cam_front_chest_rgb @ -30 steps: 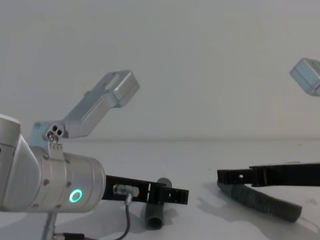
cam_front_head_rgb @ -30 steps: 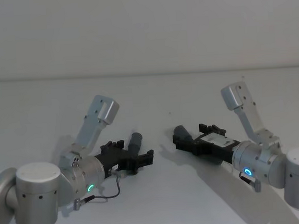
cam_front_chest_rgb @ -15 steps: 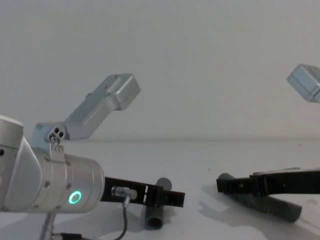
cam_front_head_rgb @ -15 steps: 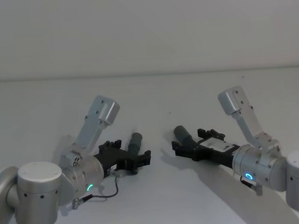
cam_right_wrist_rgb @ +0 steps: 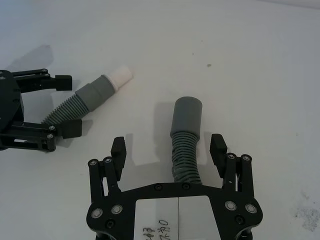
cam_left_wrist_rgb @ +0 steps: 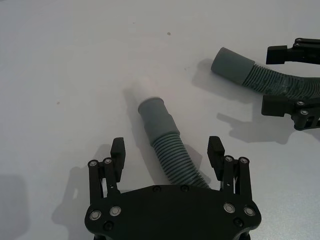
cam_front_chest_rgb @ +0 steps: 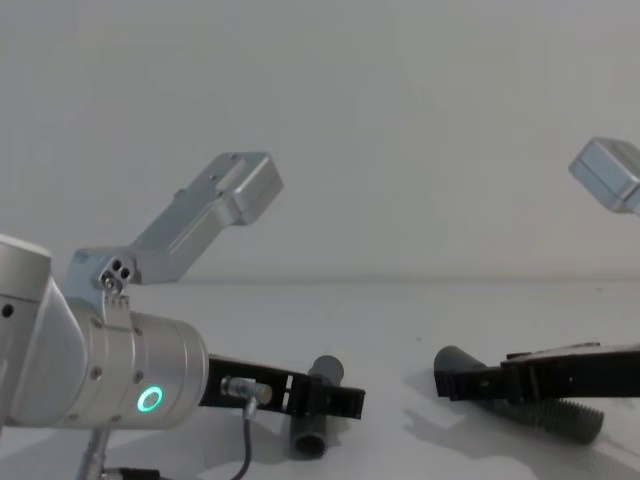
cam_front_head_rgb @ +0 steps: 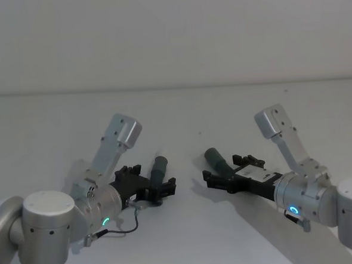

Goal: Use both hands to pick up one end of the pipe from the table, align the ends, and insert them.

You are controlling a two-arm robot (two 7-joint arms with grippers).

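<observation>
Now the left hand (cam_left_wrist_rgb: 166, 150) hangs low over the bench (cam_front_head_rgb: 180, 108), wide open, a finger on each side of the white-tipped pipe (cam_left_wrist_rgb: 161, 137), ready to squeeze it. Near that pipe, the right hand (cam_right_wrist_rgb: 168, 147) is open the same way around the other pipe (cam_right_wrist_rgb: 186, 132). Both hold nothing.

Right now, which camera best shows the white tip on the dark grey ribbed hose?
The right wrist view: the white tip stands out beyond its grey cuff. The left wrist view shows it fainter; head and chest views leave it indistinct.
</observation>
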